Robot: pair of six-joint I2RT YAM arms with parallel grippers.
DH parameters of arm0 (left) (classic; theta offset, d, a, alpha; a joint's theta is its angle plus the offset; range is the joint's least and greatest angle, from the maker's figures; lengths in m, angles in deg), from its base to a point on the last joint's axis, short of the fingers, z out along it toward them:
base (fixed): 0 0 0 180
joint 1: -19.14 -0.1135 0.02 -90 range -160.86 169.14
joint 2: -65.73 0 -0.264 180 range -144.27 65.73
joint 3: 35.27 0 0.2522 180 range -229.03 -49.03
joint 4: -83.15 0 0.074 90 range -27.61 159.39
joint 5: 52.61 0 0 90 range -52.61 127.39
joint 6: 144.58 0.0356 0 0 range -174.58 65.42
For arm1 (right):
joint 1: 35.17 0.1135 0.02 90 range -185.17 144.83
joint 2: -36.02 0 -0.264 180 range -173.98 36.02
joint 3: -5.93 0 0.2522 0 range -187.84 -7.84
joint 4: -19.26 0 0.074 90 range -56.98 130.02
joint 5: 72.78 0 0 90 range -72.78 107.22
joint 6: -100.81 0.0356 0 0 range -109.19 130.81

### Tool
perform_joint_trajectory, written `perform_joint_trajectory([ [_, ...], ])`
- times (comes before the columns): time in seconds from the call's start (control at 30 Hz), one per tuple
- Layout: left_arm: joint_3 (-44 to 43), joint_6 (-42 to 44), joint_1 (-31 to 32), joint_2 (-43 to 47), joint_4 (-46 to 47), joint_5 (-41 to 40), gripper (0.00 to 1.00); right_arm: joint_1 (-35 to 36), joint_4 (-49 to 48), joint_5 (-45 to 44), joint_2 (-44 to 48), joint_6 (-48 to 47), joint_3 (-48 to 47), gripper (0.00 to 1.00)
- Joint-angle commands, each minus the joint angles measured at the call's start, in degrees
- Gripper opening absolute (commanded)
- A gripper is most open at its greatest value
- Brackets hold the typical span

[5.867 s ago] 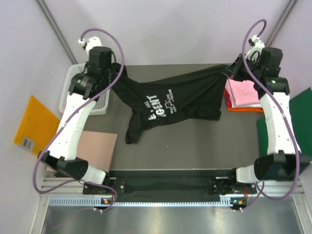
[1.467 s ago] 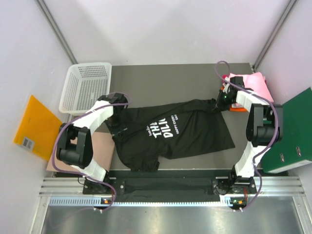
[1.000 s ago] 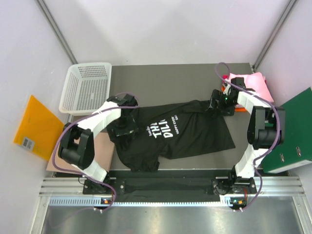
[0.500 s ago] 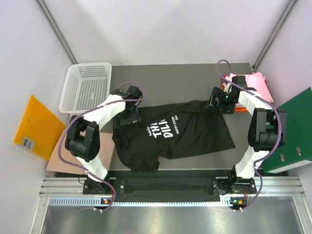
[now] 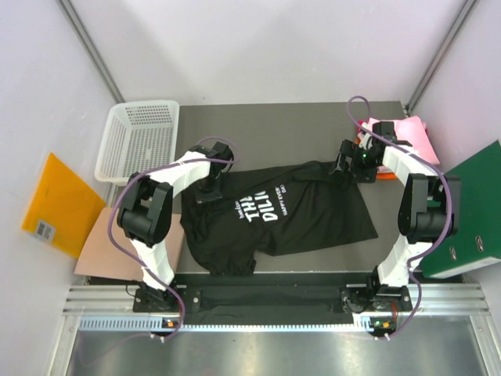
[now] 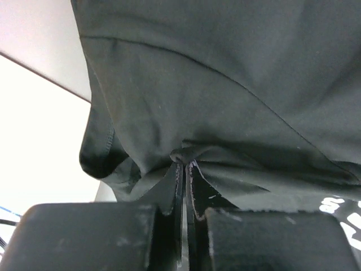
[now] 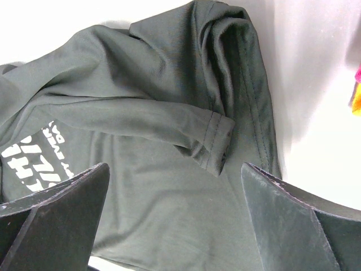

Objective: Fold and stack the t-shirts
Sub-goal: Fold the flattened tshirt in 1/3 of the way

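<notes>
The black t-shirt (image 5: pixel 274 211) with white lettering lies spread and creased across the table's middle. My left gripper (image 5: pixel 210 190) is at its upper left part; in the left wrist view this gripper (image 6: pixel 184 165) is shut on a pinched fold of the black cloth (image 6: pixel 225 101). My right gripper (image 5: pixel 345 167) hovers over the shirt's upper right corner. It is open (image 7: pixel 175 169), with a sleeve cuff (image 7: pixel 217 141) lying between and ahead of its fingers, untouched. A folded stack with a pink t-shirt (image 5: pixel 405 130) on top and an orange edge (image 5: pixel 383 176) sits at the right.
A white mesh basket (image 5: pixel 138 141) stands at the back left. A green folder (image 5: pixel 463 210) lies off the right edge, a yellow envelope (image 5: pixel 58 204) off the left. A brown board (image 5: pixel 117 244) lies at the front left beside the left arm.
My left gripper came down to the shirt's upper left part and shut on a fold of cloth. The right gripper opened over the sleeve.
</notes>
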Motion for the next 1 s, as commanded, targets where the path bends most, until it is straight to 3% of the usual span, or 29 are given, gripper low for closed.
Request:
perform_joint_trajectory([
  [0.0,-2.41,0.24,0.00,3.82,1.02,-0.49,0.00,-0.27,-1.22,0.69,2.44,0.02,-1.77,1.00],
  [0.2,-1.19,2.44,2.46,12.70,1.37,5.30,0.00,-0.27,-1.40,-0.53,2.35,-0.33,-1.16,1.00],
  [0.5,6.81,-1.08,6.95,14.47,-7.33,5.40,0.00,-0.35,-0.52,-1.50,-0.99,0.37,-3.00,1.00],
  [0.57,8.39,-0.55,7.74,14.21,-8.02,5.84,0.16,-0.27,-0.43,-2.21,-1.69,0.80,-3.27,1.00],
  [0.6,8.40,-0.20,8.26,14.04,-8.29,5.32,0.55,-0.35,-0.52,-2.47,-1.87,0.89,-3.44,1.00],
  [0.63,8.05,0.24,9.22,13.95,-8.73,4.62,0.75,-0.27,-0.61,-2.99,-2.22,1.16,-3.44,0.99],
  [0.7,7.52,0.33,9.94,13.86,-10.23,2.07,0.99,-0.27,-1.14,-3.35,-3.18,1.59,-3.53,0.96],
  [0.8,6.20,1.56,9.94,13.86,-9.61,0.75,0.99,-0.36,-3.15,-3.44,-4.59,2.47,-3.53,0.84],
  [0.97,3.21,1.74,9.94,10.88,-9.00,1.53,0.99,-0.27,-6.14,0.08,-5.73,4.50,-3.53,0.53],
])
